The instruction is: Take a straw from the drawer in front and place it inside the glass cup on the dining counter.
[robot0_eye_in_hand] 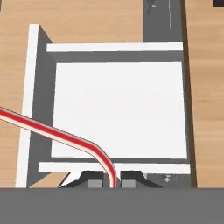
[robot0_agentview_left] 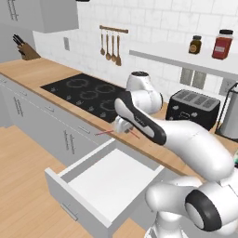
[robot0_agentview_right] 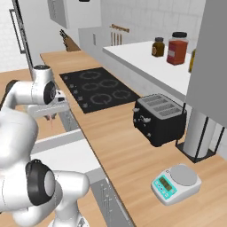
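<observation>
One thin red-and-cream striped straw (robot0_eye_in_hand: 65, 133) pinched between the small dark fingertips of the two-finger gripper (robot0_eye_in_hand: 111, 181) — jaws clenched tight near its bend. Bent partway along; long part running off sideways from the jaws toward the left edge in the hand view, short part dropping straight into the pinch. Lifted clear above the wide shallow drawer (robot0_eye_in_hand: 118, 105) with its plain white, flat, matt inside, pulled open directly below. From the left base view, straw (robot0_agentview_left: 104, 132) poking out either side of the gripper (robot0_agentview_left: 122, 126), roughly level, near the light wood counter edge (robot0_agentview_left: 69, 106) by the glossy black hob (robot0_agentview_left: 86, 93). Glass cup and dining counter to be sought elsewhere — probably a turn away first.
</observation>
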Robot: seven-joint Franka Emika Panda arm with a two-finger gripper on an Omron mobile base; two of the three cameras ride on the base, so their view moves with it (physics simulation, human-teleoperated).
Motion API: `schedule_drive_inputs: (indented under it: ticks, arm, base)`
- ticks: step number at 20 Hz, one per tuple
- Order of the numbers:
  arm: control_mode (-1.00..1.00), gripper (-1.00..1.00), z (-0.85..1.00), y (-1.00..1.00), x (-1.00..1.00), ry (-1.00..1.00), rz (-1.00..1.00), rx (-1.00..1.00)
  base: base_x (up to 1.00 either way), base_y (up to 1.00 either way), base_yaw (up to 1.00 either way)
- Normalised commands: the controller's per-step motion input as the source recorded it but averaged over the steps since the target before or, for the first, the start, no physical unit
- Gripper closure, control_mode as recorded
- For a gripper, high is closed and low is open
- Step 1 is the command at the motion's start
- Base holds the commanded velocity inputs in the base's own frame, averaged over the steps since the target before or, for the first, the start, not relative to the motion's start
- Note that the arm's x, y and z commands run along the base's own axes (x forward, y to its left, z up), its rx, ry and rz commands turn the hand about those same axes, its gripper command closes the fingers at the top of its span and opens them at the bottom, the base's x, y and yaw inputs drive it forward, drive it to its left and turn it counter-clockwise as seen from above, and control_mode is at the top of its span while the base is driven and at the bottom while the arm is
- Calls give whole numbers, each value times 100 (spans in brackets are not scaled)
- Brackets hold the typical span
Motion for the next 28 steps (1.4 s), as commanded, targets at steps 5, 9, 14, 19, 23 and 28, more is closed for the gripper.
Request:
schedule_drive_inputs:
  ticks: [5,9,14,19,23,28]
  arm:
    - [-100,100,97,-48,-52,7,-10,-3]
    - [-100,100,72,-51,-51,8,-5,-1]
    - [100,100,25,-13,-39,0,0,0]
    - [100,100,0,0,0,0,0,0]
    - [100,100,0,0,0,0,0,0]
    - [100,100,0,0,0,0,0,0]
  base:
    - [0,0,0]
    - [0,0,0]
    - [-37,-1,0]
    - [-100,20,0]
    - [-64,93,50]
    - [-12,79,85]
